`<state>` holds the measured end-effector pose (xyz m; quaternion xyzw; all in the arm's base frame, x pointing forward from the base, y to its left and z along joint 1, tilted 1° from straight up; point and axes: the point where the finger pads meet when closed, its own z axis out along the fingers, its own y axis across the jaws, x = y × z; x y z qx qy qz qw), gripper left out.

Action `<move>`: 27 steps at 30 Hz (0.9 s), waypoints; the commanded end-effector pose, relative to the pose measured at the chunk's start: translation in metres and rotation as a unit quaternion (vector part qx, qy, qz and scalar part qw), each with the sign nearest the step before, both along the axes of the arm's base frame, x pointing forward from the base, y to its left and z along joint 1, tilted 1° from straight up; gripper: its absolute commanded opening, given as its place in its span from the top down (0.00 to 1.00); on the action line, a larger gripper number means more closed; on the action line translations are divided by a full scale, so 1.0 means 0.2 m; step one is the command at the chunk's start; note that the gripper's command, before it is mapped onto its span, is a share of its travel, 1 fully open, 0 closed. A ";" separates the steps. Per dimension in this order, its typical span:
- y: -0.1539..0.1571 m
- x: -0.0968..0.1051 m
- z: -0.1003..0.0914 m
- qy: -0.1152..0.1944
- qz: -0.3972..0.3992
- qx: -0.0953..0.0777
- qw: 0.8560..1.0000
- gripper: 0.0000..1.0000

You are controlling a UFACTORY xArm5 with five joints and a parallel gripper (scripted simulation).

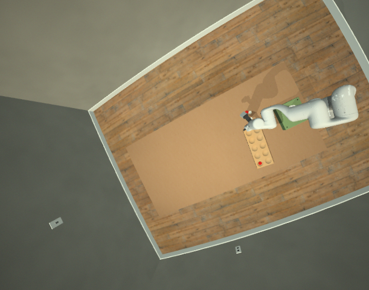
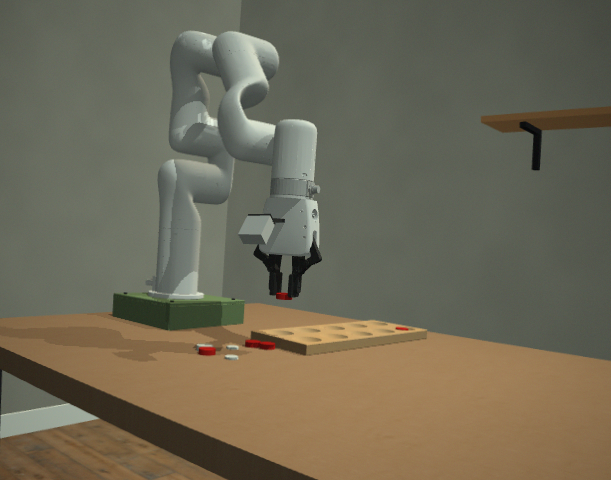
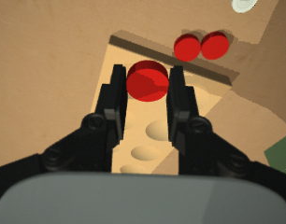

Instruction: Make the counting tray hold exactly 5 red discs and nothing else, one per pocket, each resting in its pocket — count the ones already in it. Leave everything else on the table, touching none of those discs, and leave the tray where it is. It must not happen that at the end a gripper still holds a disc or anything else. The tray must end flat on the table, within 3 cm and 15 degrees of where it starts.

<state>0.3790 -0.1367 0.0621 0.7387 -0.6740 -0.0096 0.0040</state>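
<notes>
My gripper (image 2: 283, 294) (image 3: 147, 82) is shut on a red disc (image 2: 283, 296) (image 3: 147, 82) and holds it in the air above the end of the wooden counting tray (image 2: 315, 347) (image 1: 261, 148) (image 3: 107, 65) nearest the robot base. The tray lies flat on the table with two rows of round pockets. One red disc (image 2: 401, 328) (image 1: 259, 162) rests in a pocket at its far end; the other pockets I can see are empty. Two red discs (image 2: 252, 343) (image 2: 267, 345) (image 3: 187, 48) (image 3: 215, 45) lie on the table against the tray's near end. A third red disc (image 2: 207, 350) lies further left.
Several white discs (image 2: 232, 357) (image 2: 232, 347) (image 3: 243, 4) lie on the table among the loose red ones. The arm's green base (image 2: 176, 310) (image 1: 290, 106) stands behind them. A wall shelf (image 2: 553, 118) hangs at the upper right.
</notes>
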 end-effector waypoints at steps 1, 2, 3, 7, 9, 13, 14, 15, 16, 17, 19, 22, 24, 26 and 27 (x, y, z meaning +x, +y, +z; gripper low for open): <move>0.18 0.11 0.03 -0.001 0.001 -0.001 1.000 1.00; 0.20 0.12 0.03 -0.001 0.001 -0.001 1.000 1.00; 0.24 0.14 0.03 -0.001 0.001 -0.002 1.000 1.00; 0.39 0.21 0.04 -0.002 0.001 -0.002 1.000 1.00; 0.45 0.24 0.05 -0.002 0.001 -0.003 1.000 1.00; 0.64 0.29 0.06 -0.003 0.001 -0.003 1.000 1.00; 0.68 0.30 0.06 -0.003 0.001 -0.003 1.000 1.00; 0.73 0.31 0.06 -0.003 0.001 -0.004 1.000 1.00; 0.78 0.32 0.06 -0.003 0.001 -0.004 1.000 1.00; 0.82 0.33 0.07 -0.003 0.001 -0.004 1.000 1.00; 0.92 0.34 0.07 -0.004 0.001 -0.004 1.000 1.00; 0.96 0.35 0.07 -0.004 0.001 -0.004 1.000 1.00; 1.13 0.36 0.08 -0.005 0.001 -0.005 1.000 1.00; 1.20 0.36 0.09 -0.005 0.001 -0.005 1.000 1.00; 1.25 0.36 0.09 -0.005 0.001 -0.005 1.000 1.00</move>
